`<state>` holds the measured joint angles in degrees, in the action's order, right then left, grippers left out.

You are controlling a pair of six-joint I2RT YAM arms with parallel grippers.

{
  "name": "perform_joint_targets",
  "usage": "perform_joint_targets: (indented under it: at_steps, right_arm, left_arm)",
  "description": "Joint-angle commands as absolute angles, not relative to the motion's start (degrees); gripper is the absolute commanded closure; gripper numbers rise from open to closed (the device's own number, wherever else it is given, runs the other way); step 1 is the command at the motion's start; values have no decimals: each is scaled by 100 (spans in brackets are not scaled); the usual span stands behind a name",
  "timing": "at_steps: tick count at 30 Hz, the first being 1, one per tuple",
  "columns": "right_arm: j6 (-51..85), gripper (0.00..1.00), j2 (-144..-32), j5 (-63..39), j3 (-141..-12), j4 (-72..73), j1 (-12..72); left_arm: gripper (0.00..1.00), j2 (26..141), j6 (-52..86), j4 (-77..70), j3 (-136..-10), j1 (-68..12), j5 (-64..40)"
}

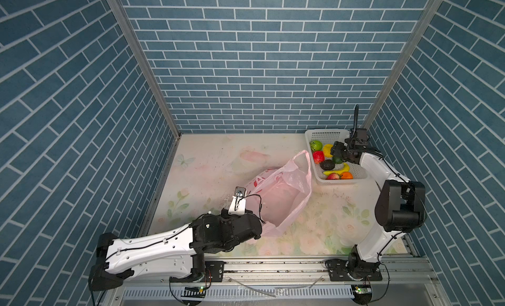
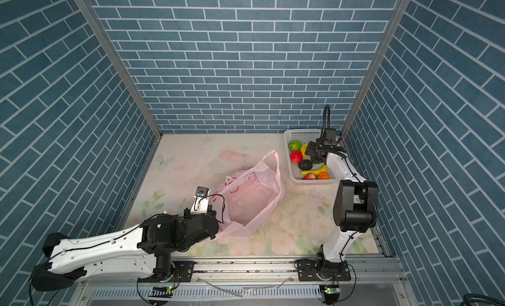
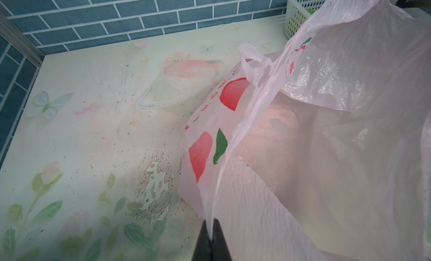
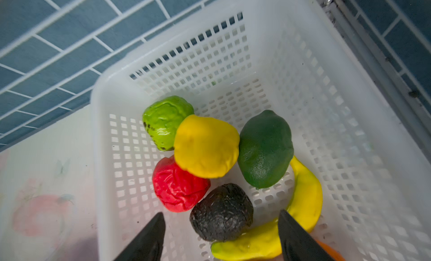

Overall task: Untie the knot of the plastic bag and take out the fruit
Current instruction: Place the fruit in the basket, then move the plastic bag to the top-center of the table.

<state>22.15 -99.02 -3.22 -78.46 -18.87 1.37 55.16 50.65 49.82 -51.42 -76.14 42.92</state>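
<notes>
The pink plastic bag lies slack in the middle of the table with its mouth wide open. One handle loop stands free, and no knot shows. My left gripper is shut on the bag's near rim, and I see no fruit inside. The fruit lies in the white basket: a light green one, a yellow one, a dark green one, a red one, an avocado and a banana. My right gripper hangs open over them and holds nothing.
The basket sits in the back right corner against the tiled walls, with a red and yellow fruit and an orange at its near end. The right arm's elbow stands tall near the right wall. A metal rail runs along the table's front.
</notes>
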Motion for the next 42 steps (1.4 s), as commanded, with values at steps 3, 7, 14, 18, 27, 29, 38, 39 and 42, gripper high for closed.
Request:
perform_joint_targets:
  at_steps: [3, 7, 14, 18, 27, 29, 38, 39, 42]
  right_arm:
    - [2357, 24, -8734, -466, -7078, -2075, 403]
    - [2536, 24, -7925, -676, -6391, -2353, 768]
    - [2918, 23, -6499, -574, -5374, -2858, 1341]
    - [3022, 24, -6018, -570, -5070, -3098, 1449]
    - [3077, 23, -5672, -598, -4844, -3165, 1461]
    - [3085, 23, -5674, -598, -4840, -3132, 1462]
    - [3089, 23, -5611, -633, -4756, -3120, 1463]
    - [3094, 23, -5599, -633, -4744, -3131, 1469]
    - [3103, 22, -5531, -633, -4697, -3155, 1469]
  left_arm:
    - [100, 5520, 4883, 4903, -5233, -7261, 4432]
    - [100, 5699, 4416, 4749, -5341, -6790, 4359]
    - [100, 5761, 3138, 3711, -5304, -5618, 3973]
    - [100, 6025, 2441, 3058, -5408, -5015, 3683]
    - [100, 7019, 1527, 1681, -5924, -4062, 2920]
    - [100, 7271, 1373, 1461, -6106, -3946, 2846]
    - [100, 8172, 915, 1134, -6769, -3553, 2491]
    - [100, 8227, 920, 1143, -6800, -3519, 2428]
    - [77, 8234, 953, 1126, -6863, -3447, 2151]
